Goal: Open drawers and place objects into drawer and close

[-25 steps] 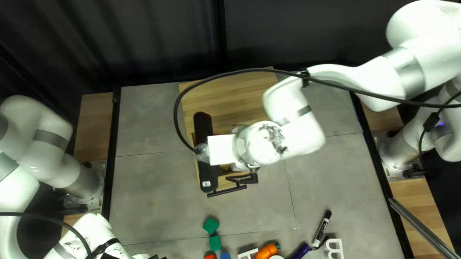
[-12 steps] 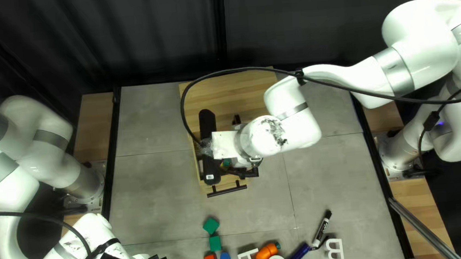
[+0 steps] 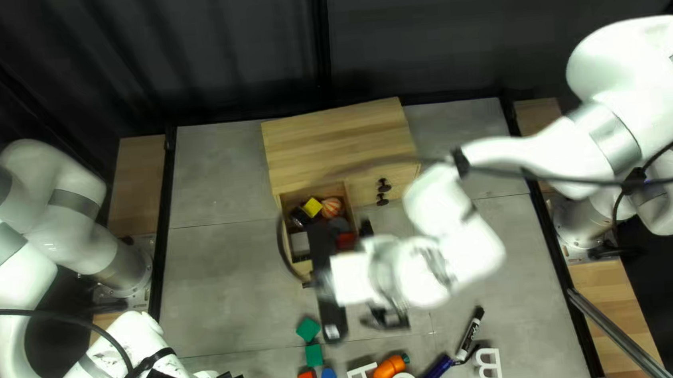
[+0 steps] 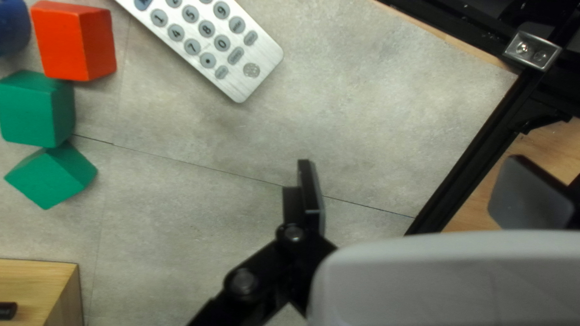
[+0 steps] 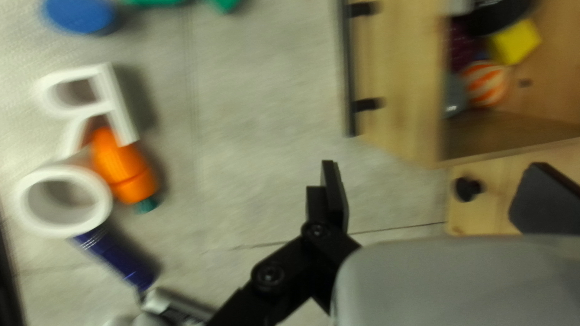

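At the lower middle of the top left view, the carrot (image 3: pixel 389 368) lies against the white R (image 5: pixel 116 105); it looks light, firm and slightly slippery, best pinched across its thick middle. The left gripper (image 4: pixel 412 175) stands wide open, holding nothing. The right gripper (image 5: pixel 432 181) seems likewise spread and empty, as far as the blur allows. It has swung nearer since the earlier frame, baring the yellow block (image 3: pixel 312 208) and striped ball (image 3: pixel 331 207) in the open drawer (image 5: pixel 402 78), mid-frame.
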Available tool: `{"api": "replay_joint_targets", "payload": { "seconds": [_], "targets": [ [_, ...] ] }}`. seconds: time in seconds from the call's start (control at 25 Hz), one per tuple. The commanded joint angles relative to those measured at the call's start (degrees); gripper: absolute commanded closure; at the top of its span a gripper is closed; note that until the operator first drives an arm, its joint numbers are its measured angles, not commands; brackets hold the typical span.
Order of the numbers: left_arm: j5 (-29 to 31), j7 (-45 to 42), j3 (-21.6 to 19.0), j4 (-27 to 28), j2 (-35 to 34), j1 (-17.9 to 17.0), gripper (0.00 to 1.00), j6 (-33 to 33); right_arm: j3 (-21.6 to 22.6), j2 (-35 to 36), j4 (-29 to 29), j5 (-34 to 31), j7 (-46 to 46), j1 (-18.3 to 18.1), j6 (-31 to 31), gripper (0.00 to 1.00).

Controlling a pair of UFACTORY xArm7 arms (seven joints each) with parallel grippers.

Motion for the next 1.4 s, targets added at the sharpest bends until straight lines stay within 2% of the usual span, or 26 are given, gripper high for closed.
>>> {"api": "replay_joint_targets", "payload": {
  "seconds": [0.04,0.24,0.56,0.96,1.08,1.2,1.4],
  "targets": [
    [0.0,0.0,0.0,0.0,0.0,0.0,0.0,0.0,3.0,-0.99,-3.94,-4.65,-2.37,3.84,-0.61,0.0],
    [0.0,0.0,0.0,0.0,0.0,0.0,0.0,0.0,4.16,-0.71,-7.74,-9.57,-4.79,5.53,-3.31,0.0],
    [0.0,0.0,0.0,0.0,0.0,0.0,0.0,0.0,3.63,4.53,-7.22,-12.28,-5.08,5.61,-7.4,0.0],
    [0.0,0.0,0.0,0.0,0.0,0.0,0.0,0.0,3.31,7.88,-6.23,-12.86,-3.26,5.77,-10.41,0.0],
    [0.0,0.0,0.0,0.0,0.0,0.0,0.0,0.0,3.52,7.2,-6.35,-11.09,-3.39,5.0,-10.89,0.0],
    [0.0,0.0,0.0,0.0,0.0,0.0,0.0,0.0,3.94,6.96,-5.65,-6.26,-2.29,3.62,-11.31,0.0],
    [0.0,0.0,0.0,0.0,0.0,0.0,0.0,0.0,4.26,8.07,-3.7,2.51,5.38,2.62,-11.37,0.0]
  ]
}}
